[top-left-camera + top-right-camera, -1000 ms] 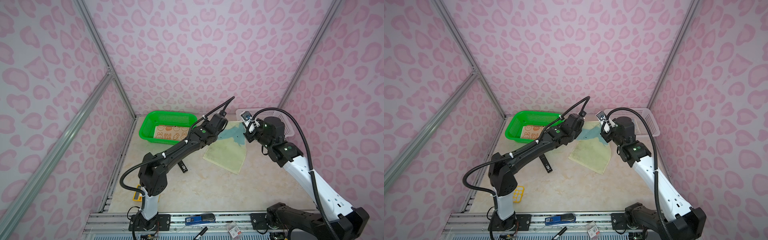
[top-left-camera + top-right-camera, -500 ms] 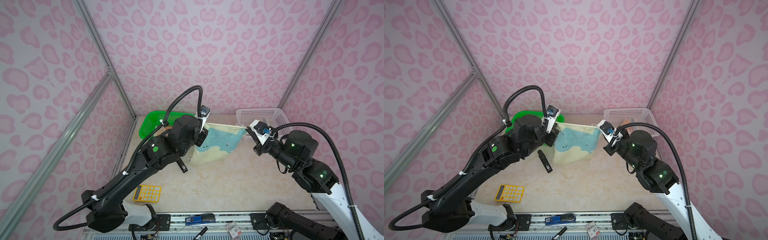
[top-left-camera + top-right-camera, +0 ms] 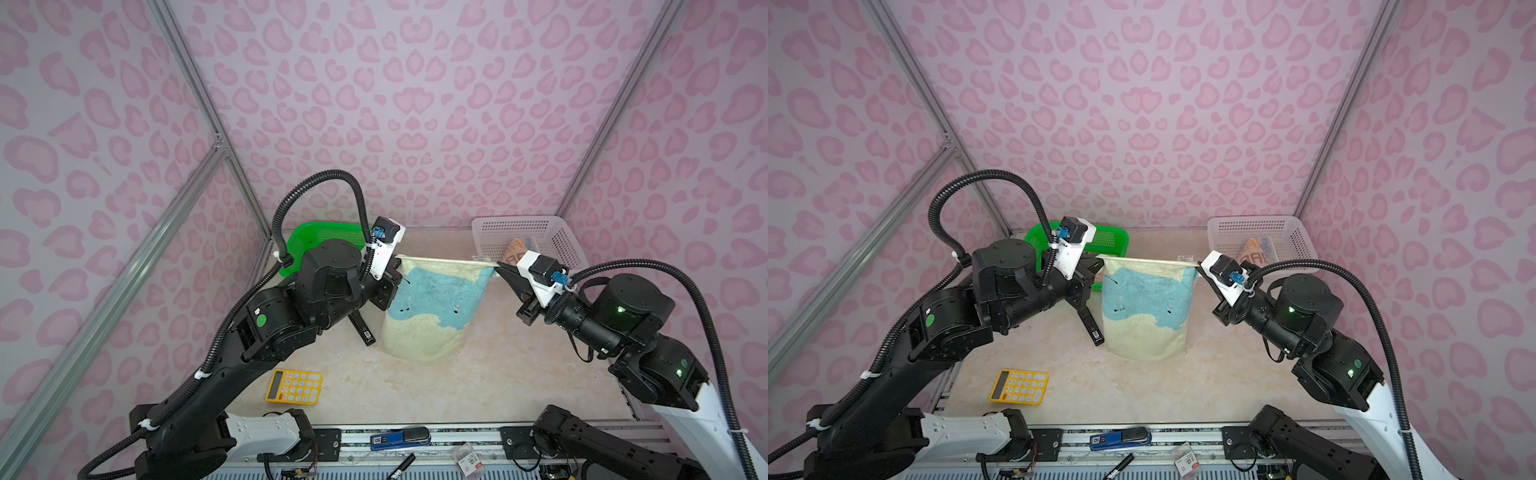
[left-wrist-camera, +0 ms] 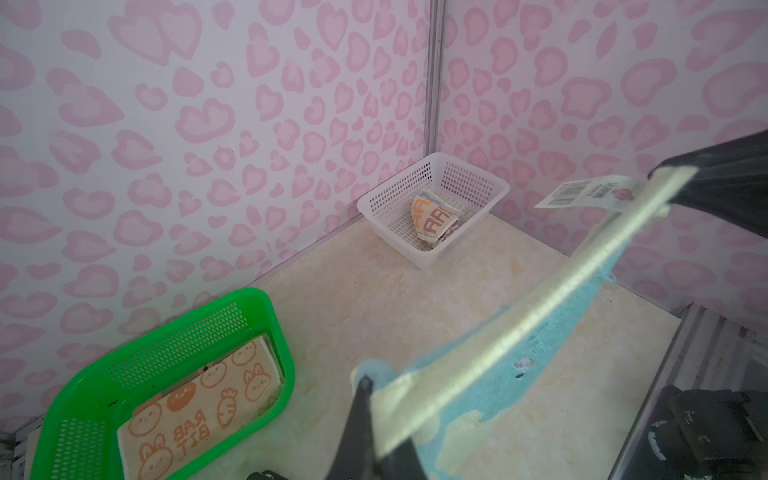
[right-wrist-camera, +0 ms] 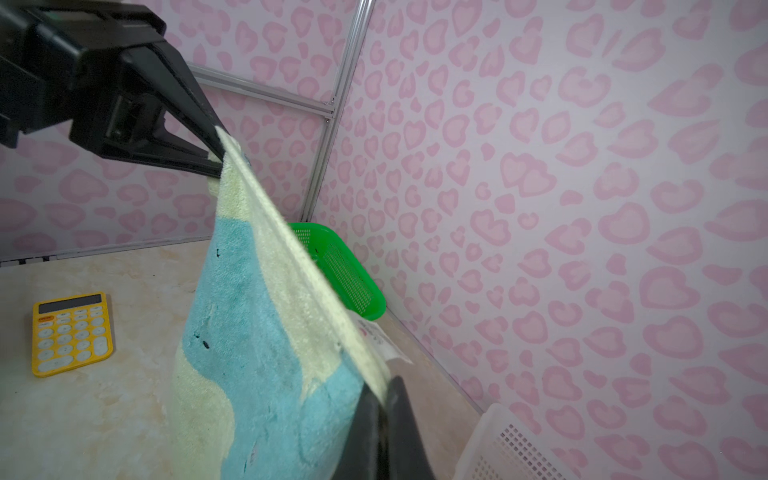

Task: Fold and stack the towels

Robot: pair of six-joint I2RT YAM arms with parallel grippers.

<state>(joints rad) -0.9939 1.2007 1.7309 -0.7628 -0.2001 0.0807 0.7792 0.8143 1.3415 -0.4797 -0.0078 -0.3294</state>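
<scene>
Pink heart-print walls close in a pale marbled counter on three sides, and above its middle a light blue towel with cream edges hangs spread out between the two arms. The left tool is closed on one upper corner and the right tool is clamped on the other, so the cream top hem runs taut and nearly level between them. A white barcode label sticks out from the hem just beside the right tool. The towel's lower edge droops close to the counter; whether it touches cannot be told. At the back left stands a green basket with a beige rabbit-face towel lying flat inside it. At the back right a white basket holds a bunched cream towel with "RAB" letters. A yellow calculator lies on the counter near the front left, and a small black bar-shaped item lies just left of the hanging towel
</scene>
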